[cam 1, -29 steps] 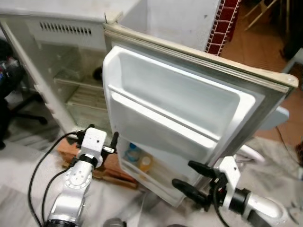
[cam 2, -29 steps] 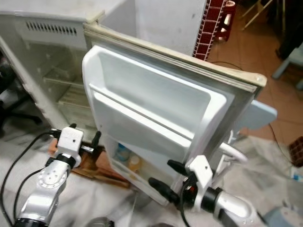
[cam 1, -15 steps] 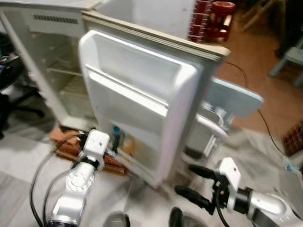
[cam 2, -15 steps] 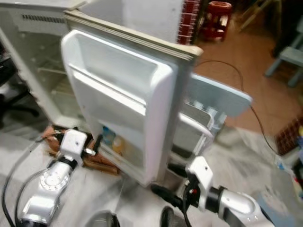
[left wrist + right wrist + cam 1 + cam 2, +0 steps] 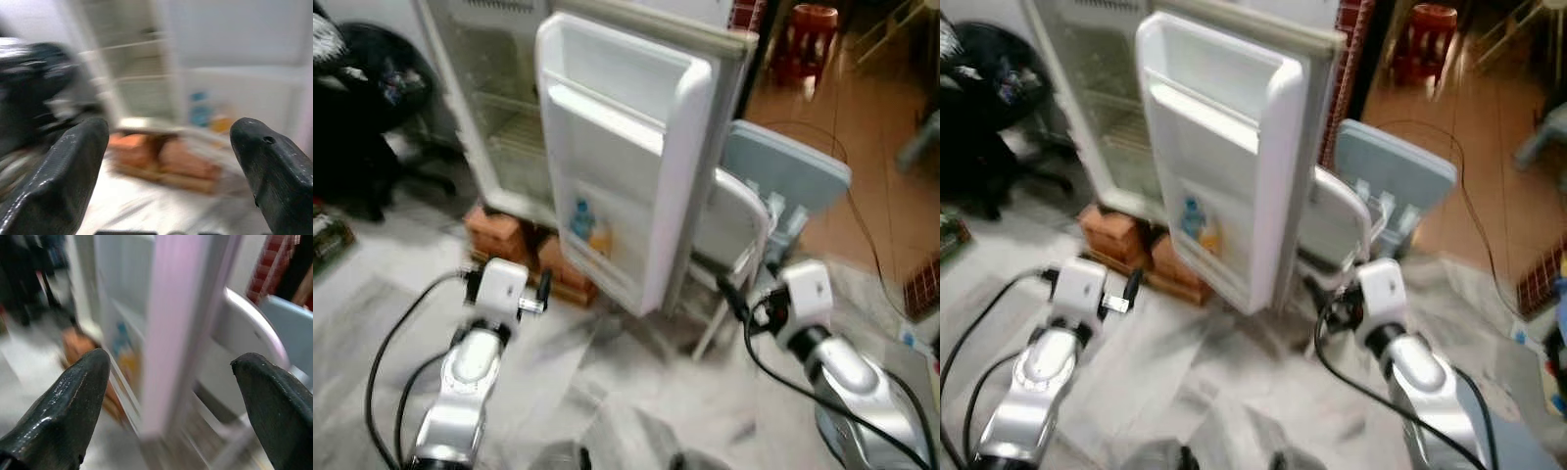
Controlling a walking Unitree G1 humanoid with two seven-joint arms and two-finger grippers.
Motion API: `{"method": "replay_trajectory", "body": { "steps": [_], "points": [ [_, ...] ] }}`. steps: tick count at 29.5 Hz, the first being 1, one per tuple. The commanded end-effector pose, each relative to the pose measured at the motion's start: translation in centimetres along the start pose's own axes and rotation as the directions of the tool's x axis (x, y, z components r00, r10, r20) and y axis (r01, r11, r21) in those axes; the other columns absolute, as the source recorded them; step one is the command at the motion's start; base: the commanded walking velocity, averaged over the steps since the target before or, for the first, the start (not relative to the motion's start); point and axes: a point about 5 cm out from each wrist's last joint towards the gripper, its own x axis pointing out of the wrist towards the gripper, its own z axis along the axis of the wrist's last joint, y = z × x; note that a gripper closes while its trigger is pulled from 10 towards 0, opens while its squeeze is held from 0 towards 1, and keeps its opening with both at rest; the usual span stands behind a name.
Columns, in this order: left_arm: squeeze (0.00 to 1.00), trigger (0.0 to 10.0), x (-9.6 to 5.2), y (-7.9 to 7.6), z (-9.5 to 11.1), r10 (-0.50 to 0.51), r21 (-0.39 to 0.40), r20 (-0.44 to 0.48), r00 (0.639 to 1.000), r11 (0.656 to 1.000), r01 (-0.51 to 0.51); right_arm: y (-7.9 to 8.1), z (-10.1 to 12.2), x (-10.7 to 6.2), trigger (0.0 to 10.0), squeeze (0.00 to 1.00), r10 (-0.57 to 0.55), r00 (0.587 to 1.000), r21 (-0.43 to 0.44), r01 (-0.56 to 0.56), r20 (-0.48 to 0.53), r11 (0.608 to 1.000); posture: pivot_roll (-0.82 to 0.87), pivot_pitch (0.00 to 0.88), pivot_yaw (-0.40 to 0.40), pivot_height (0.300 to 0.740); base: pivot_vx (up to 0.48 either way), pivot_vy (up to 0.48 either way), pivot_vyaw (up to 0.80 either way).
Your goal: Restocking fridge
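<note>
Fridge door (image 5: 617, 166) stands open, its edge facing the right gripper (image 5: 166, 396); both grippers' fingers spread apart, left gripper (image 5: 166, 161) empty.

A black office chair (image 5: 372, 93) stands at the far left, with dark things piled on its seat. Reddish-brown bricks (image 5: 499, 227) lie on the floor (image 5: 372, 294), which here is pale and grey-veined like marble. Right of them, 2 plastic chairs stand close together: a white one (image 5: 736, 220) nearer, and a pale grey-blue one (image 5: 790, 168) just behind it. Beyond these the floor turns to orange-brown tiles (image 5: 862, 117), crossed by a thin dark cable (image 5: 847, 201). A red stool (image 5: 803, 39) stands far back, beside a wall of dark red tiles (image 5: 1356, 39).
</note>
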Motion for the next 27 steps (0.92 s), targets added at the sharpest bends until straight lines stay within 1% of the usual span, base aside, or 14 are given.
{"method": "replay_trajectory", "body": {
  "steps": [1,3,4,6,8,9,12,13,14,16,17,19,21,27],
  "points": [
    [0.0,10.0,-0.2,0.2,-0.6,0.043,-0.018,-0.029,0.999,0.999,-0.044,-0.2,0.4,-0.2,10.0,0.0,-0.093,0.994,0.021,0.092,0.052,0.996,0.03,0.0,0.03,0.74,0.0,0.0,0.0],
    [0.0,10.0,-0.3,0.5,-0.8,0.073,-0.013,-0.033,0.997,0.997,-0.074,0.1,0.3,-0.1,10.0,0.0,-0.136,0.988,0.035,0.134,0.076,0.99,0.03,0.0,0.033,0.74,0.0,0.0,0.0],
    [0.0,10.0,-0.3,0.5,-0.8,0.073,-0.013,-0.033,0.997,0.997,-0.074,0.1,0.3,-0.1,10.0,0.0,-0.136,0.988,0.035,0.134,0.076,0.99,0.03,0.0,0.033,0.74,0.0,0.0,0.0],
    [0.0,10.0,0.0,0.8,-0.7,0.092,-0.028,-0.022,0.996,0.995,-0.092,0.5,-0.1,-0.1,10.0,0.0,-0.177,0.982,0.069,0.172,0.071,0.983,0.03,0.0,0.037,0.74,0.0,0.0,0.0],
    [0.0,10.0,0.1,1.0,-0.5,0.101,-0.015,-0.015,0.995,0.995,-0.101,0.5,-0.2,0.0,10.0,0.0,-0.191,0.979,0.075,0.186,0.066,0.98,0.03,0.0,0.038,0.74,0.0,0.0,0.0],
    [0.0,10.0,0.7,1.1,0.0,0.087,-0.028,-0.003,0.996,0.996,-0.087,0.9,-0.5,0.1,10.0,0.0,-0.206,0.977,0.062,0.202,0.062,0.977,0.02,0.0,0.039,0.74,0.0,0.0,0.0],
    [0.0,10.0,1.0,1.1,0.1,0.07,-0.038,0.002,0.998,0.997,-0.069,1.0,-0.4,0.3,10.0,0.0,-0.212,0.975,0.047,0.209,0.069,0.977,0.02,0.0,0.037,0.74,0.0,0.0,0.0],
    [0.0,10.0,1.2,1.0,0.3,0.056,-0.041,0.009,0.998,0.998,-0.056,0.7,-0.2,0.5,10.0,0.0,-0.237,0.968,0.039,0.235,0.078,0.971,0.02,0.0,0.036,0.74,0.0,0.0,0.5],
    [0.0,10.0,1.2,1.0,0.3,0.056,-0.041,0.009,0.998,0.998,-0.056,0.7,-0.2,0.5,10.0,0.0,-0.237,0.968,0.039,0.235,0.078,0.971,0.02,0.0,0.036,0.74,0.0,0.0,0.5],
    [0.0,10.0,1.4,1.0,0.5,0.043,-0.049,0.026,0.999,0.998,-0.041,-0.3,0.3,0.9,10.0,0.0,-0.309,0.945,0.016,0.309,0.105,0.951,0.02,0.0,0.036,0.74,0.0,0.0,0.74],
    [0.0,10.0,1.4,1.0,0.5,0.043,-0.049,0.026,0.999,0.998,-0.041,-0.3,0.3,0.9,10.0,0.0,-0.309,0.945,0.016,0.309,0.105,0.951,0.02,0.0,0.036,0.74,0.0,0.0,0.79],
    [0.0,10.0,1.4,1.0,0.5,0.041,-0.06,0.027,0.999,0.997,-0.039,-0.9,0.5,1.0,10.0,0.0,-0.34,0.933,-0.001,0.343,0.114,0.939,0.02,0.0,0.035,0.74,0.142,0.0,0.79],
    [0.0,10.0,1.2,0.9,0.4,0.037,-0.056,0.024,0.999,0.998,-0.036,-1.3,0.7,1.2,10.0,0.0,-0.352,0.928,-0.001,0.355,0.12,0.935,0.02,0.0,0.035,0.74,0.324,0.0,0.78],
    [0.0,10.0,1.0,0.6,0.1,0.029,-0.07,0.023,0.999,0.997,-0.027,-1.1,1.1,1.7,10.0,0.0,-0.342,0.929,0.0,0.345,0.14,0.938,0.03,0.0,0.026,0.74,0.417,0.0,0.78]
  ]
}}
